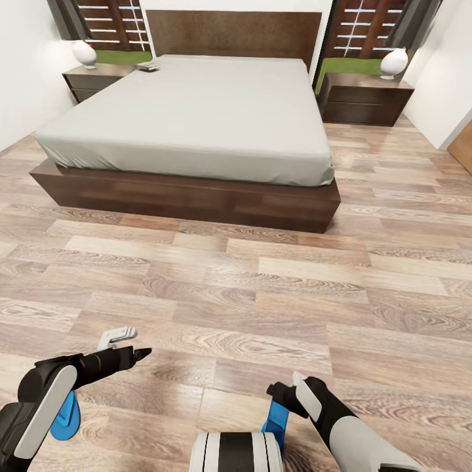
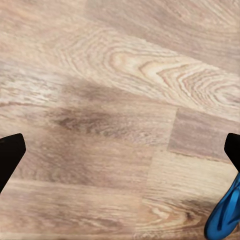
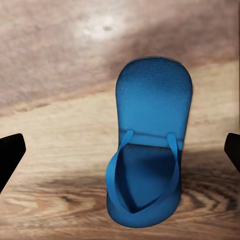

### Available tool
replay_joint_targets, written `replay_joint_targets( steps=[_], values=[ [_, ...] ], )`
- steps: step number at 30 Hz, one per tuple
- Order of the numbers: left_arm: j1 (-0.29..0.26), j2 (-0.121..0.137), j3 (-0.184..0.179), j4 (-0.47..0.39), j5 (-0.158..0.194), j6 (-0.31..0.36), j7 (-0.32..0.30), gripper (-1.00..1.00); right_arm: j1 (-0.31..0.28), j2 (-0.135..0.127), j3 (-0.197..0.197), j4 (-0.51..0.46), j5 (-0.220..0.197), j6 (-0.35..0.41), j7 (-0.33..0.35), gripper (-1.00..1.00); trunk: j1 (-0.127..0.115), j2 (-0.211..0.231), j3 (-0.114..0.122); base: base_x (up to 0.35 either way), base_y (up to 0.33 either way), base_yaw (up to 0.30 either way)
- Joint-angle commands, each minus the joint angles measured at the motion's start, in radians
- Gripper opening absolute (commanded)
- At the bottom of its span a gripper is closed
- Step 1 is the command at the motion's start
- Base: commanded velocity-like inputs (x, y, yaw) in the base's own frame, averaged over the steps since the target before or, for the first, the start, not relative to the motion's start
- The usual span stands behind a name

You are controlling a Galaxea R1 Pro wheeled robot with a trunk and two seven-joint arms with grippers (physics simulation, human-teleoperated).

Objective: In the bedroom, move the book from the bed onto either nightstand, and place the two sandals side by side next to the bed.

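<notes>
The small dark book (image 1: 148, 67) still lies on the large grey-mattressed bed (image 1: 196, 118), while the sandals are in hand. The right gripper (image 3: 120, 150), jaws wide, hangs over one bright blue flip-flop (image 3: 150, 145) on the wood-plank floor (image 1: 262, 282); the left gripper (image 2: 120, 150), equally wide, has the other blue flip-flop (image 2: 225, 212) just beside one fingertip — next comes descending and closing on each.

Light wood-plank floor (image 1: 262, 288), white walls (image 1: 26, 59)

Arms black with white shell panels; left gripper (image 1: 128, 345) black plus light-grey finger; trunk top white, black band.
</notes>
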Motion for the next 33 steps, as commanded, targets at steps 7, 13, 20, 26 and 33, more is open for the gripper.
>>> replay_joint_targets(
  steps=[7,13,20,26,33],
  values=[
    [0.000,0.000,0.001,-0.001,-0.001,0.005,-0.003,1.00,0.000,0.001,-0.003,0.001,-0.010,-0.012,-0.009,1.00,0.000,0.000,-0.001,0.000,0.000,0.000],
    [0.000,0.000,0.001,-0.001,-0.001,0.005,-0.003,1.00,0.000,0.002,-0.004,0.003,-0.011,-0.016,-0.009,1.00,0.000,0.000,-0.001,0.000,0.000,0.000],
    [0.000,0.000,0.001,-0.002,-0.001,0.005,-0.003,1.00,0.000,0.003,-0.004,0.003,-0.011,-0.017,-0.009,1.00,0.001,-0.001,-0.012,0.000,0.000,0.000],
    [0.000,0.000,0.001,-0.003,-0.001,0.005,-0.003,1.00,0.000,0.004,-0.004,0.004,-0.011,-0.017,-0.009,1.00,0.002,-0.001,-0.016,0.000,0.000,0.000],
    [0.000,0.000,0.000,-0.006,-0.001,0.005,-0.003,1.00,0.000,0.004,-0.005,0.009,-0.014,-0.017,-0.009,1.00,0.002,-0.001,-0.016,0.000,0.000,0.000]
  ],
)
